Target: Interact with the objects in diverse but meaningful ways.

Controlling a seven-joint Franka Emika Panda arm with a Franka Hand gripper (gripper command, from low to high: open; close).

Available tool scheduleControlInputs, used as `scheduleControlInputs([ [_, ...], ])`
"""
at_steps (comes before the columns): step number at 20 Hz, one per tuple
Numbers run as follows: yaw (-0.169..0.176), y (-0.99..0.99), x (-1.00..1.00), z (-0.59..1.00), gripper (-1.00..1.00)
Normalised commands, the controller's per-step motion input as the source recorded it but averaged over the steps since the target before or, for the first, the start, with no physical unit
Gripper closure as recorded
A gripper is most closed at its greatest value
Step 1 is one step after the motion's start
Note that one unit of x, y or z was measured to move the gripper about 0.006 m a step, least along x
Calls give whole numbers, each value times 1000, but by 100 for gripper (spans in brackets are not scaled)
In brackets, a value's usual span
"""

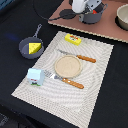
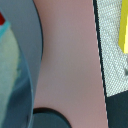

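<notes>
The tabletop (image 1: 15,20) carries a striped placemat (image 1: 95,70); my gripper (image 1: 89,9) hangs over a grey pot (image 1: 92,16) on the pink board (image 1: 107,30), and I cannot tell how open it is. Descending blind could knock the pot. The cheese wedge (image 1: 34,47) sits in the frying pan (image 1: 31,47).

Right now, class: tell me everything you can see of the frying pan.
The frying pan is small, round and dark grey, toy-like, with a thin dark handle angled up and away. It sits upright on the black table, just off the striped placemat on the exterior view's left. A yellow cheese wedge lies inside it.
</notes>
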Motion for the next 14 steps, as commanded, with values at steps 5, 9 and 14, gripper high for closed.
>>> scheduleControlInputs([
  [5, 0, 41, 43, 3, 100],
  [9, 0, 34, 3, 0, 100],
  [14, 0, 44, -10, 434, -100],
])
